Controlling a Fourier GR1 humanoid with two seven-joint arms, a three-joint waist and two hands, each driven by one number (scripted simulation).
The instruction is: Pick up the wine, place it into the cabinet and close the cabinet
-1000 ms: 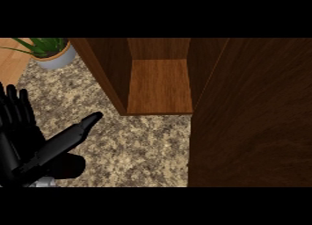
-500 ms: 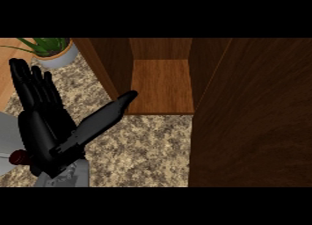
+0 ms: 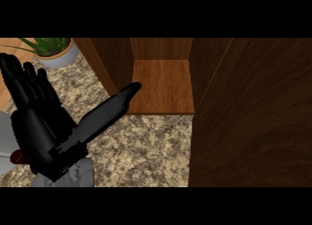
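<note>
- Your left robot hand (image 3: 38, 127) is open at the view's left, fingers straight and pointing up, thumb stretched toward the cabinet (image 3: 161, 85); it grips nothing.
- Your right robot hand shows nowhere in the head view.
- The wine is not plainly visible. A small dark red round thing (image 3: 17, 156) peeks out just behind the left robot hand's heel; I judge it could be the bottle's top, but I cannot tell.
- The cabinet stands open, its wooden shelf bare, with the door (image 3: 262, 118) swung out at the right.
- Risk 1: if that red thing is the bottle, the palm beside it could knock it over on the speckled tabletop (image 3: 145, 149).
- Risk 2: the outstretched thumb sits near the cabinet's left wall and could snag it.
- A potted plant (image 3: 54, 50) stands at the upper left.
</note>
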